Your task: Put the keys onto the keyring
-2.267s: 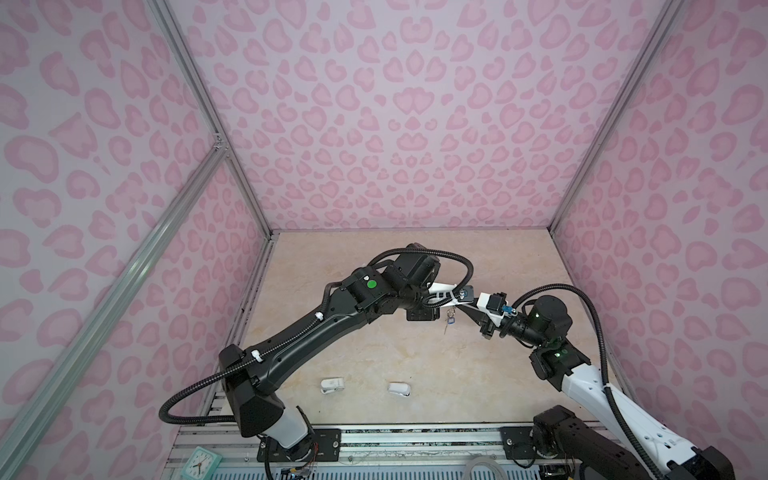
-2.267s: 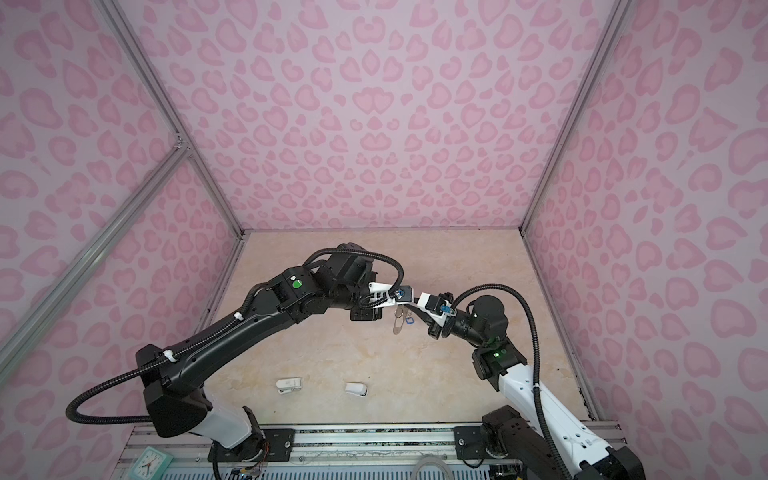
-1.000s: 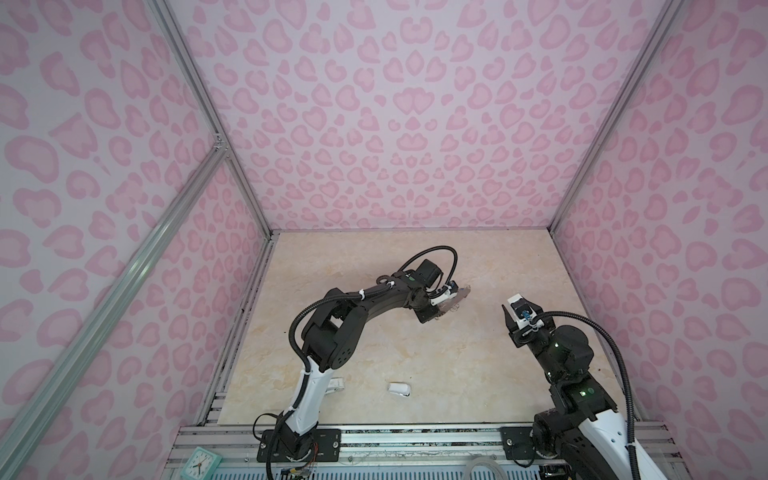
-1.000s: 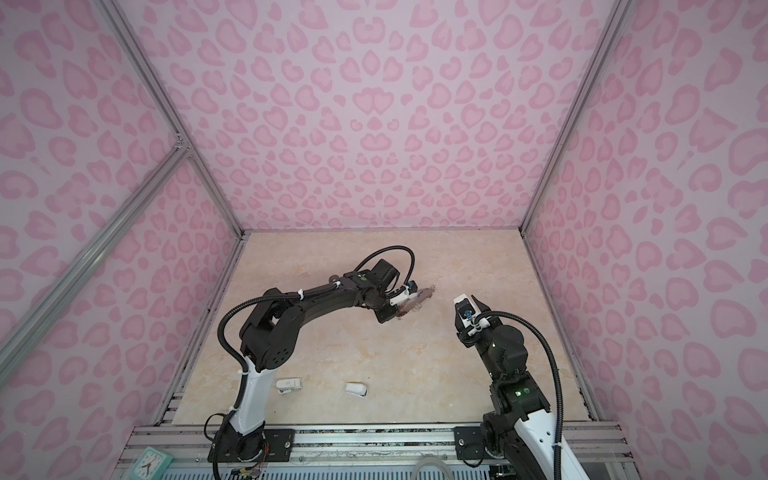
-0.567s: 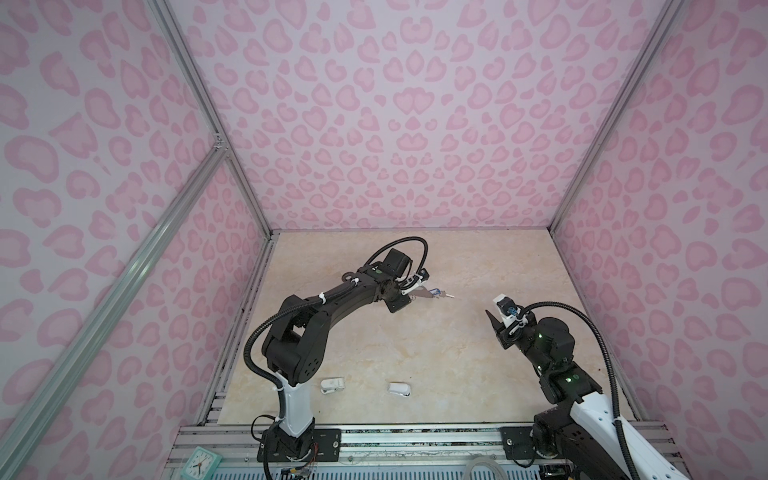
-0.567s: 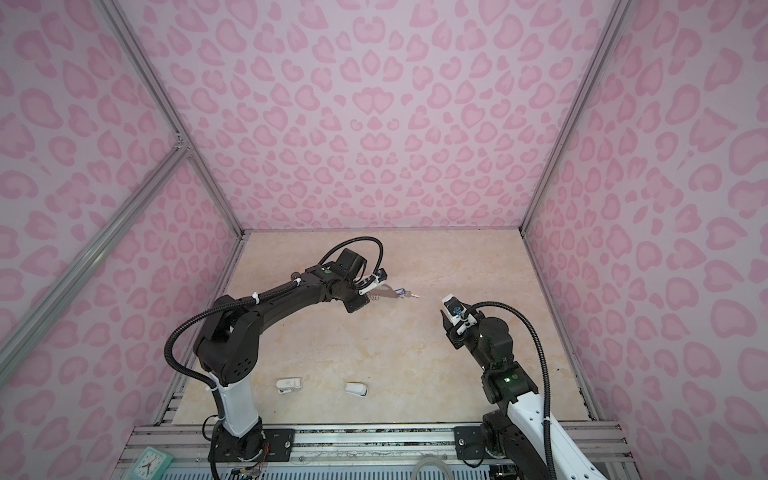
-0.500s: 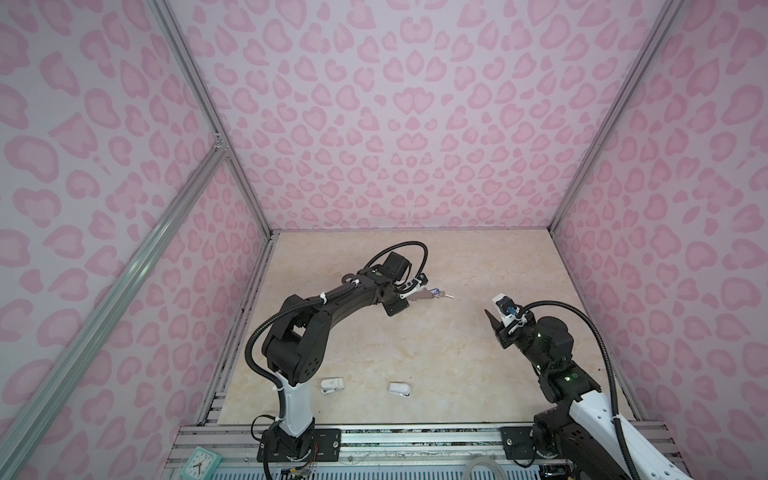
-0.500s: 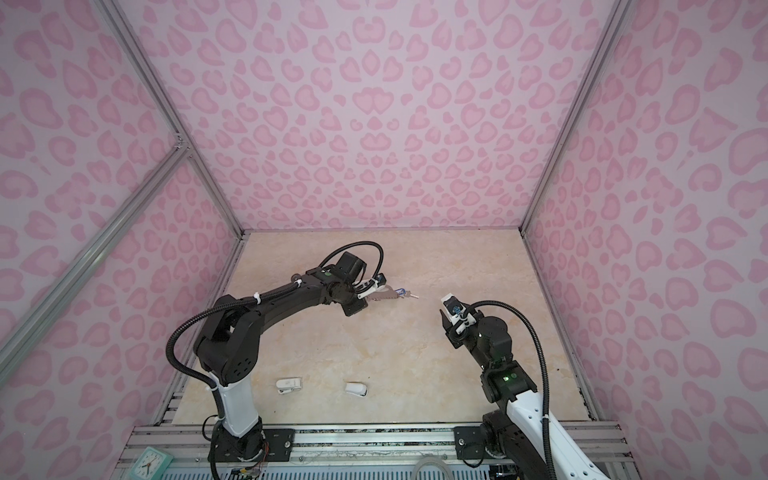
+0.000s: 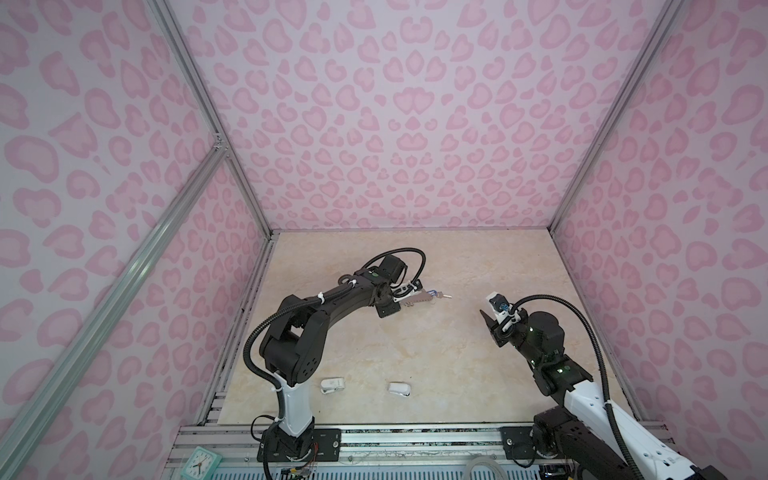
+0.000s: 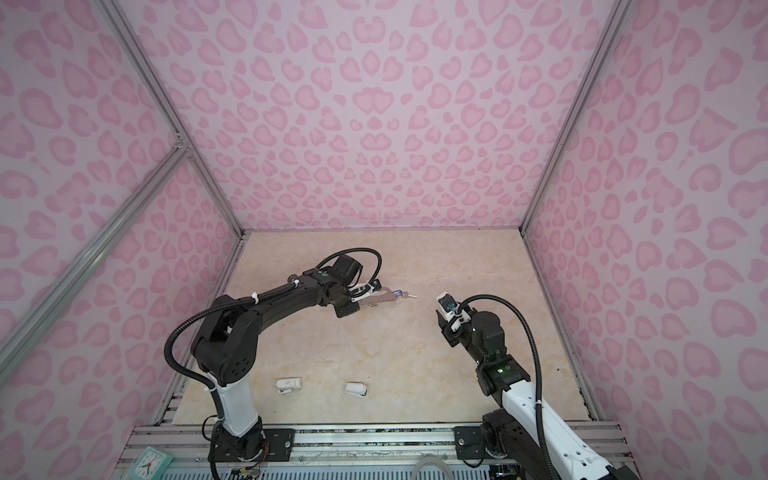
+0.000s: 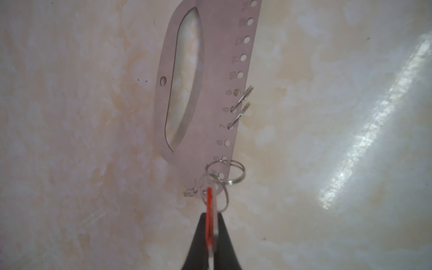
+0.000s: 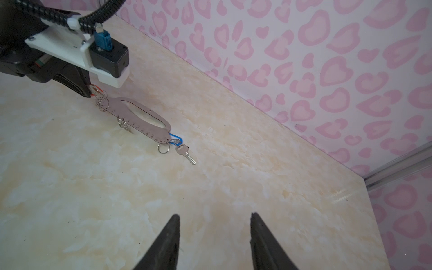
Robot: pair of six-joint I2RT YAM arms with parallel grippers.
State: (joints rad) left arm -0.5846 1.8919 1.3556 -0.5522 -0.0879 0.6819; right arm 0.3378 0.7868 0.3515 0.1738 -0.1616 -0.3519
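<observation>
Both arms have backed off from that mid-air meet-up a couple of seconds ago. The right one pulled away to its own side, and the left one swung back and dropped low over the worktop (image 9: 415, 353) with the keyring (image 9: 417, 298) in tow. Hardly anything has shifted in the last half second.

Left jaws are pinched tight on the red tag (image 11: 209, 210), seen edge-on in the left wrist view. That tag is ringed onto the low-numbered end of the grey plate, so the whole keyring trails out from the grip.

The far end of the plate looks to be resting on the worktop. Off that end sit the blue tag (image 12: 175, 138) and its silver key (image 12: 185, 153), both lying flat on the marble-look surface. A few empty split rings (image 12: 123, 123) hang along the row of holes.

Right jaws stand apart with nothing between them, well clear of the keyring. One small white plastic bit (image 9: 332, 384) and another (image 9: 400, 388) lie near the front edge
</observation>
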